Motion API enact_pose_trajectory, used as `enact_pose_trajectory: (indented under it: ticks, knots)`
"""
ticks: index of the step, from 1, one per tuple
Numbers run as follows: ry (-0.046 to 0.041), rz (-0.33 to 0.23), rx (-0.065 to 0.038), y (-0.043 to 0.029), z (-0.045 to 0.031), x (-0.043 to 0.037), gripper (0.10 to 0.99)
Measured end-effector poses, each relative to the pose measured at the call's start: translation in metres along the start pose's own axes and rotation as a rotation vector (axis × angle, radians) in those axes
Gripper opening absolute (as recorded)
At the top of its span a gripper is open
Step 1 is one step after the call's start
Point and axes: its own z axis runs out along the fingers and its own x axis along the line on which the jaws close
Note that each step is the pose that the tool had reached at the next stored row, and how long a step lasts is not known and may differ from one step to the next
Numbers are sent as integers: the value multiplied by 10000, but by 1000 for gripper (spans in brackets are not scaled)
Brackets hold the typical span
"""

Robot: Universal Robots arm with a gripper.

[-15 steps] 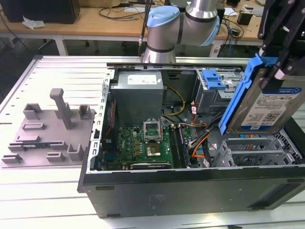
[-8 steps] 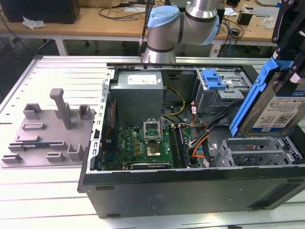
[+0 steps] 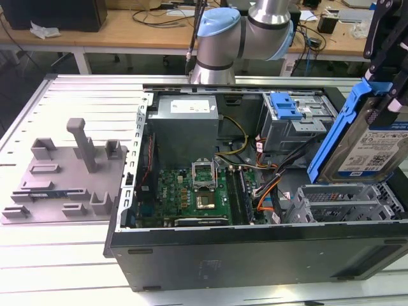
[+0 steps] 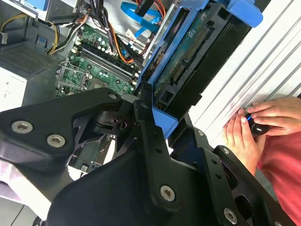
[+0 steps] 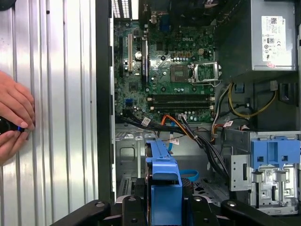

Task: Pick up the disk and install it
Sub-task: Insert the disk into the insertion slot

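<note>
The disk (image 3: 377, 150), a silver drive with a white-and-blue label in a bright blue bracket (image 3: 336, 137), hangs tilted on edge over the case's corner at the exterior view's right. My gripper (image 3: 384, 86) is shut on its upper end, black fingers on either side. Under it lie the metal drive bays (image 3: 344, 203). In the second wrist view the disk (image 4: 195, 59) shows its circuit-board underside beyond my gripper (image 4: 157, 120). In the first wrist view the bracket's blue edge (image 5: 162, 172) sticks out from between the fingers of my gripper (image 5: 162, 209).
The open computer case (image 3: 255, 258) lies on a ribbed metal table, with motherboard (image 3: 191, 194), grey power supply (image 3: 185, 124), loose cables (image 5: 188, 129) and a blue latch (image 3: 285, 105) on another drive cage. A grey fixture (image 3: 64, 178) sits at the exterior view's left. A person's hands (image 4: 263, 120) rest beside the case.
</note>
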Motion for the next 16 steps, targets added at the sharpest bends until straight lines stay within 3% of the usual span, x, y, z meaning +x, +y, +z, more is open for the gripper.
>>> enact_pose_trajectory:
  ticks: [16]
  knots:
    - [2,-10,-1,-20,89,14,369]
